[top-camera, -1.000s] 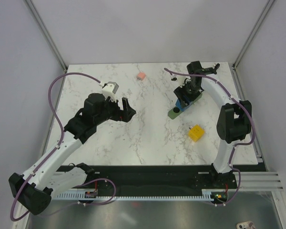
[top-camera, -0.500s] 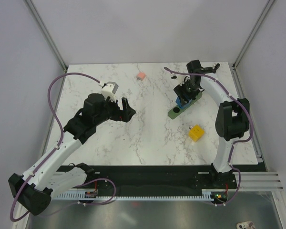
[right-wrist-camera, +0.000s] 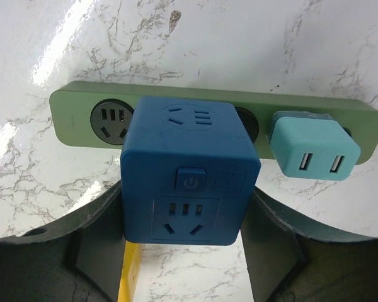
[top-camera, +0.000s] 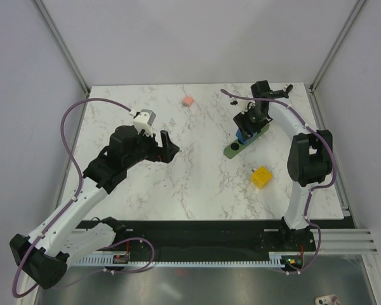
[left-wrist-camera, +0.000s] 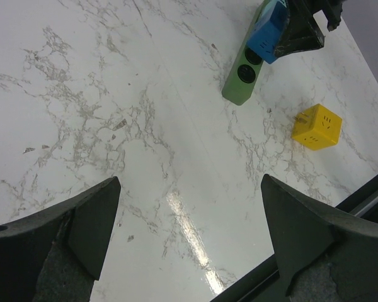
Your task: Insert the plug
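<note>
- Over the middle of the green power strip point(right-wrist-camera: 75, 107), the blue cube plug point(right-wrist-camera: 189, 145) is pinched on two opposite sides by the right hand point(right-wrist-camera: 188, 207). A teal USB adapter point(right-wrist-camera: 312, 146) sits in the strip just beside it.
- The plug looks like rigid, light plastic with smooth sides. Those flat side faces are the place to hold it, kept square, since a tilt would likely jam the pins.
- The left hand point(left-wrist-camera: 189, 245) gapes wide and empty, well apart from the strip.
- The cube hides its own pins and the socket below, so I cannot tell whether it is seated.

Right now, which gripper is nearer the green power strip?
Right. The right gripper holds the blue adapter over the green power strip; the left gripper is far to its left.
</note>
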### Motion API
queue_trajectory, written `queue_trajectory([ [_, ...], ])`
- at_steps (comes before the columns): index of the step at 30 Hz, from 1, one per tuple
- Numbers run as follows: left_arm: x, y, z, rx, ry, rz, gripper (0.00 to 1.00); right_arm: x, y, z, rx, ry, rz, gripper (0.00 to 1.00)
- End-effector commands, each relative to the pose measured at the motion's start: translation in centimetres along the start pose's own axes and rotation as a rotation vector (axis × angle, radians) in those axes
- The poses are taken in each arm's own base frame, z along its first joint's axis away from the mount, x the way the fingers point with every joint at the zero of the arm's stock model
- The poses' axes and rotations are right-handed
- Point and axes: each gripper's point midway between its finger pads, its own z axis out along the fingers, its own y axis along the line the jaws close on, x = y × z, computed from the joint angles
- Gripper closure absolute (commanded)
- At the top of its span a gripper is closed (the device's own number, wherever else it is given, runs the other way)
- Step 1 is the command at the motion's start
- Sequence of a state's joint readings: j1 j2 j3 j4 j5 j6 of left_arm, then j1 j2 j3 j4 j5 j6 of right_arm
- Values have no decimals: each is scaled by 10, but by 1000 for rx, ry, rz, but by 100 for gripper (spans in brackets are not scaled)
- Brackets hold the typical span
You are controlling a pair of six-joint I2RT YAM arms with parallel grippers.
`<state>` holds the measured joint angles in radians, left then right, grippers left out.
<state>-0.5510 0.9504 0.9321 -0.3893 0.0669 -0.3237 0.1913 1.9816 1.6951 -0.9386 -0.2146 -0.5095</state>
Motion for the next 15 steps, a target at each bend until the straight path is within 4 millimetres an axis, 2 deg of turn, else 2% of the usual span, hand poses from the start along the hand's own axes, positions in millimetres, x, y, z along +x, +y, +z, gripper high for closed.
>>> queue_trajectory([
  [1, -10, 4, -4, -18, -42, 30, 0, -10, 1, 3, -19, -50, -10, 100],
  [10, -10, 5, -6, -26, -48, 30, 0, 0, 6, 14, -47, -19, 21, 100],
  [15, -11, 5, -7, -27, -51, 31, 0, 4, 4, 10, -27, -2, 33, 100],
])
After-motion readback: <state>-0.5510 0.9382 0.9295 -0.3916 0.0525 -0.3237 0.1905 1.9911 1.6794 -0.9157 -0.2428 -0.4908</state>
